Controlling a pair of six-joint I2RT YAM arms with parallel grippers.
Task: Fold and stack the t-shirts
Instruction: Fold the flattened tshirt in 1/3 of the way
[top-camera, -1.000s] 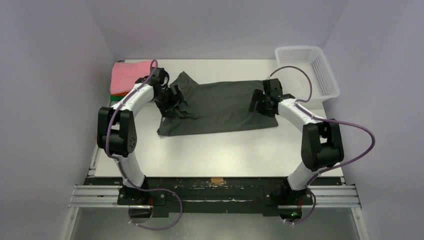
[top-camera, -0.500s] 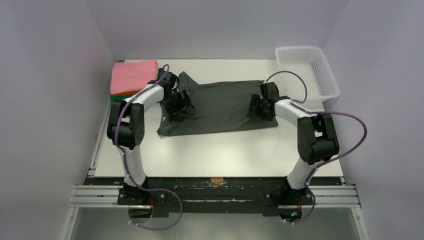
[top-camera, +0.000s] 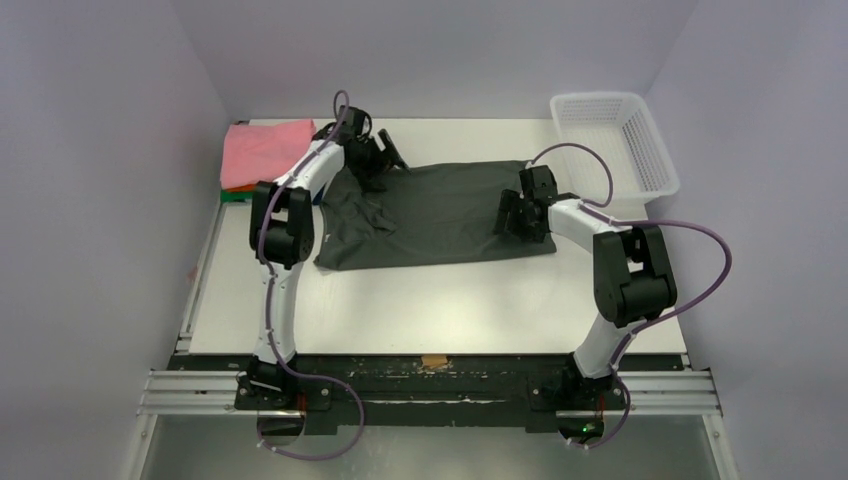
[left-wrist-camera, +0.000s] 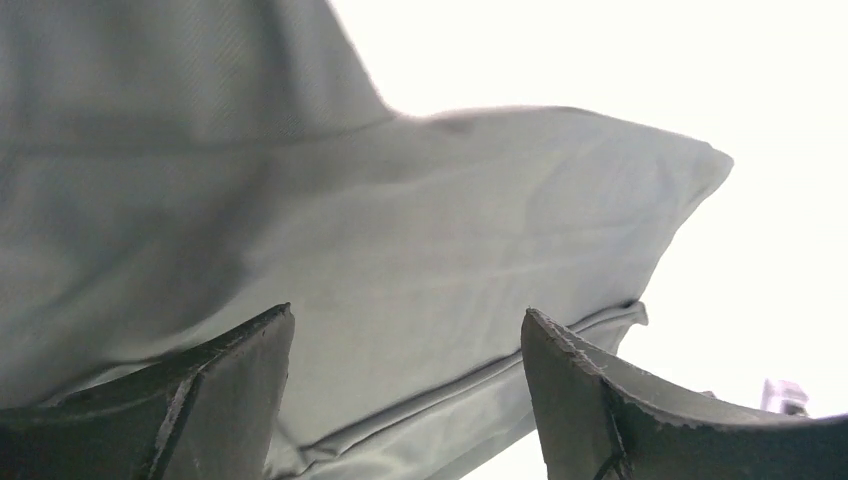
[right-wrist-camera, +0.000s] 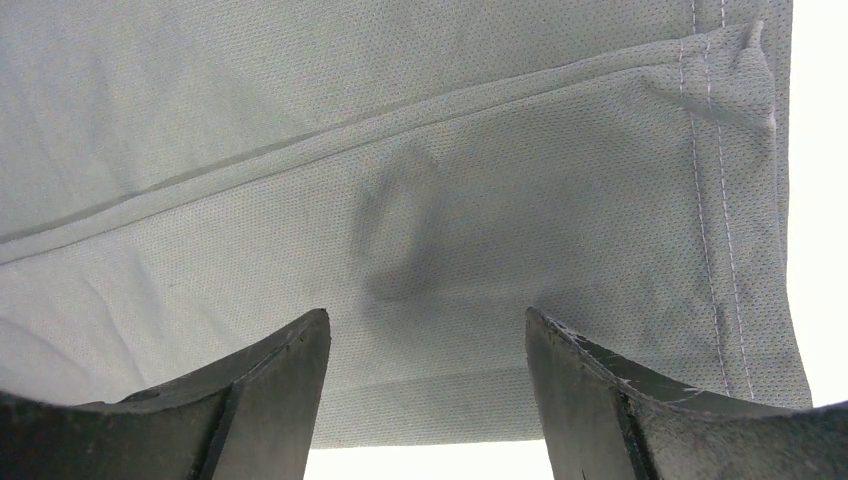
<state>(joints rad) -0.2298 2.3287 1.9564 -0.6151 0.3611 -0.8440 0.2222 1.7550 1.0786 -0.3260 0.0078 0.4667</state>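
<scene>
A dark charcoal-grey t-shirt (top-camera: 430, 215) lies spread on the white table, partly folded and wrinkled at its left end. My left gripper (top-camera: 383, 158) is open over the shirt's far left corner; in the left wrist view its fingers (left-wrist-camera: 230, 385) stand apart above a sleeve hem (left-wrist-camera: 480, 385). My right gripper (top-camera: 512, 215) is open low over the shirt's right end; in the right wrist view the cloth (right-wrist-camera: 420, 180) fills the space between the jaws, near the hemmed corner (right-wrist-camera: 735, 200). A folded pink t-shirt (top-camera: 262, 152) tops a pile at the far left, with orange and green edges (top-camera: 232, 193) below.
A white plastic mesh basket (top-camera: 612, 145) stands at the table's far right corner. Purple cables loop from both arms. The table's near edge meets a black rail (top-camera: 430, 385) holding the arm bases. Grey walls close in both sides.
My left gripper has moved from the shirt's left middle up to its far left corner, and the sleeve there is now hidden behind the arm in the top view. My right gripper has barely shifted.
</scene>
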